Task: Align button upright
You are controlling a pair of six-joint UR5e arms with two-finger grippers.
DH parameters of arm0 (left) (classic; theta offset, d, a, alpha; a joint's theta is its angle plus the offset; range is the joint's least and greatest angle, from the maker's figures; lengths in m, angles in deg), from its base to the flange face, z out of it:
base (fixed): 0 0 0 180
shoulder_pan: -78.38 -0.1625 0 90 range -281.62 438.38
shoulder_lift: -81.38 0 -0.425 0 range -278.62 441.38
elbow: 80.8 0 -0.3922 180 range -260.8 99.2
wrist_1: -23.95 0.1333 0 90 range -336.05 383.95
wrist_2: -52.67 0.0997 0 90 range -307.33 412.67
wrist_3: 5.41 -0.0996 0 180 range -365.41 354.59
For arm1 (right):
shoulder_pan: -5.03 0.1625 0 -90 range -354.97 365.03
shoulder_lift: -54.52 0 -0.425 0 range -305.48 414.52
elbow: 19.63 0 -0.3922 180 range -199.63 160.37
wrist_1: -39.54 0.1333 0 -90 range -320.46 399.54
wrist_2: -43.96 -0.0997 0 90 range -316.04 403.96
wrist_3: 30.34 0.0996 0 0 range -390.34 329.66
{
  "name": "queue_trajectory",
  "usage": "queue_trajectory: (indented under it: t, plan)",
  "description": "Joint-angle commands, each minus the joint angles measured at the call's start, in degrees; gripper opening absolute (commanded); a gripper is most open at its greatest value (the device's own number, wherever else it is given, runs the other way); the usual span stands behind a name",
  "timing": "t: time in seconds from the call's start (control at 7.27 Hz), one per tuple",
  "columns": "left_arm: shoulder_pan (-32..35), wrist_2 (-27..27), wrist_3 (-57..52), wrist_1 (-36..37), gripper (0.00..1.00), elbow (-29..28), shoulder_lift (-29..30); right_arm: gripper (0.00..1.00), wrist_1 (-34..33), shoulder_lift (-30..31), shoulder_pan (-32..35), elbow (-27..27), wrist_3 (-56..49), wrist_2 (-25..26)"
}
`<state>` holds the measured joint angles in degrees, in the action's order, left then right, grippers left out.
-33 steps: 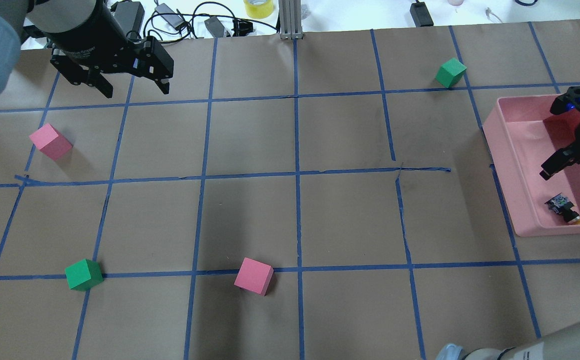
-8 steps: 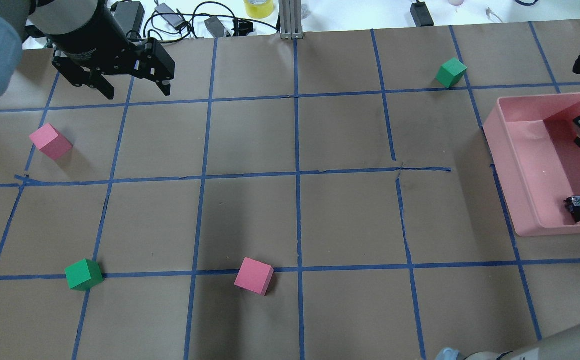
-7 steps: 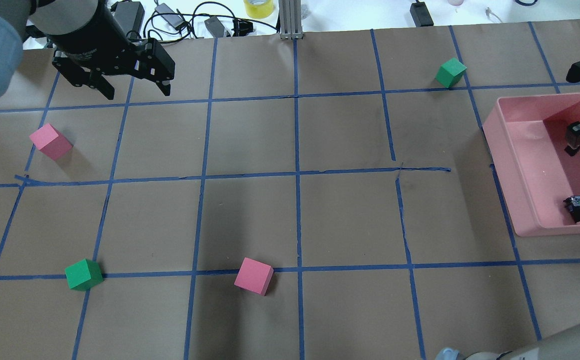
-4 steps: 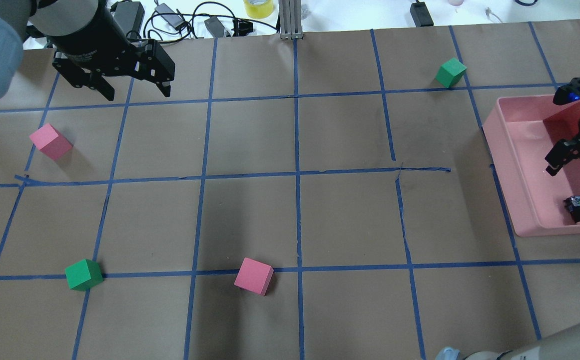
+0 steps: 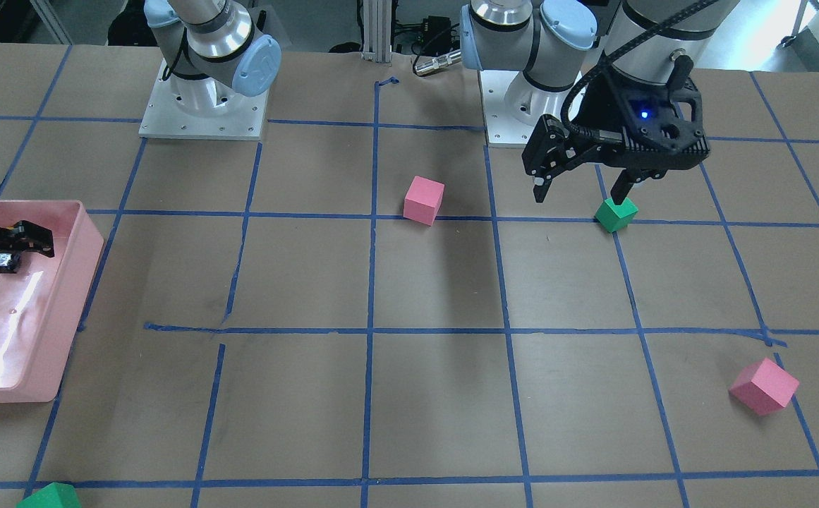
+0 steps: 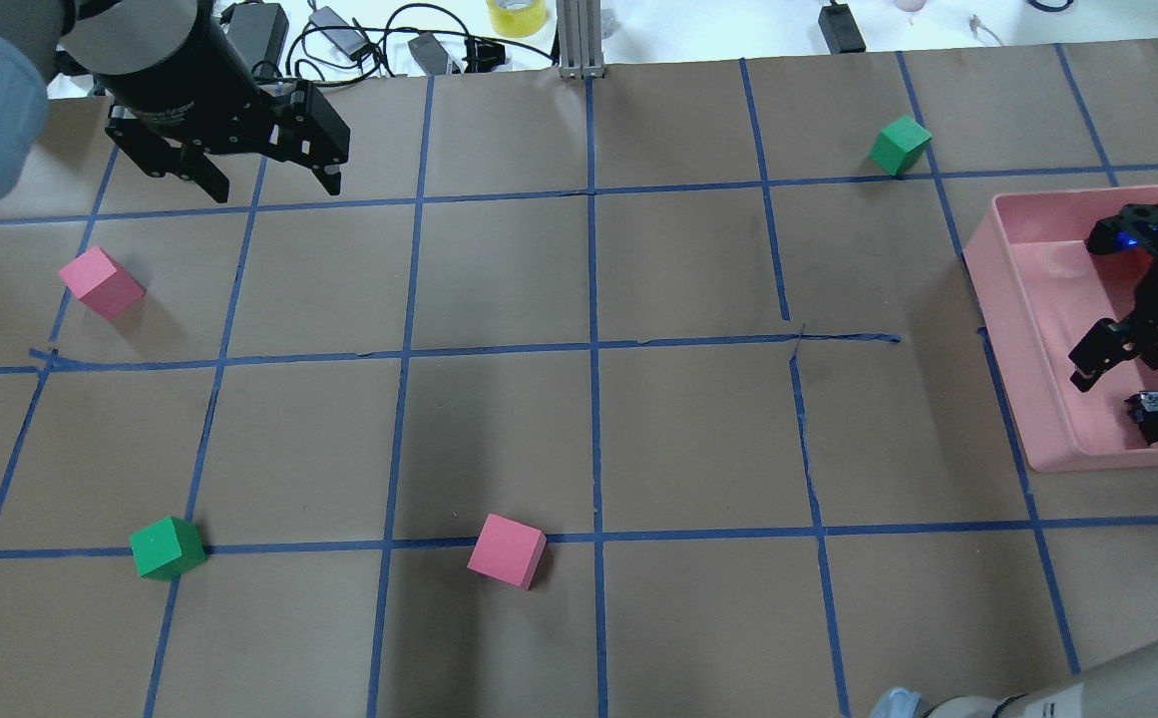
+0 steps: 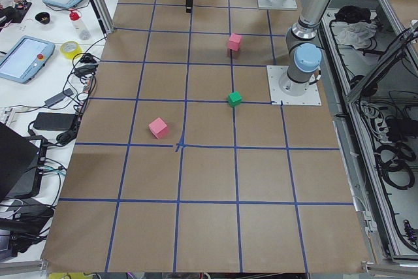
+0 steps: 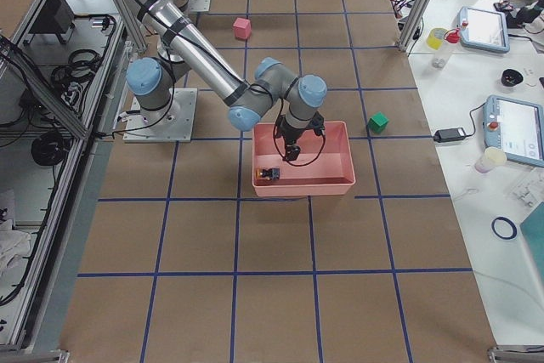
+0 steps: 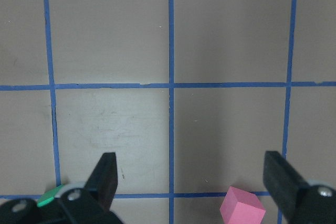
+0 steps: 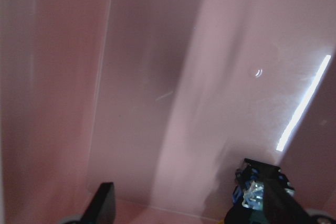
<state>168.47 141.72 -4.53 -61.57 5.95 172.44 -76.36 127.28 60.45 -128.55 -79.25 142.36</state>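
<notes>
1. I saw the button (image 6: 1155, 417) lying on its side inside the pink bin (image 6: 1012, 329), by the wall on the robot's side, not upright
2. Right gripper (image 10: 189, 195) was over the bin, well above the button, fingers (image 10: 105, 203) spread, gripping nothing; no finger touched the button
3. Left gripper (image 6: 274, 186) hung high over the left side of the tabletop (image 6: 499, 279), fingers released and empty
4. Left pink cube (image 6: 100, 282), centre pink cube (image 6: 507, 550), left green cube (image 6: 168, 547) and far green cube (image 6: 900, 145) sat well apart on the tabletop, all outside the bin
</notes>
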Motion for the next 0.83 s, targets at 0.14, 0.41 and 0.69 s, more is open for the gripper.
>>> queue_trajectory:
  t: [0.14,0.41,0.69]
  plan:
    - [0.00,-0.02,0.00,0.00,1.00,0.00,0.00,1.00,-2.14,-2.09,-2.33,-1.02,0.13,-0.14]
    - [0.00,0.07,0.00,0.00,1.00,0.00,0.00,1.00,-2.22,-2.01,-2.33,-2.95,4.75,-0.67]
    - [0.00,-0.02,0.00,0.00,1.00,0.09,0.00,1.00,-2.31,-2.01,-2.42,-3.83,5.49,-0.23]
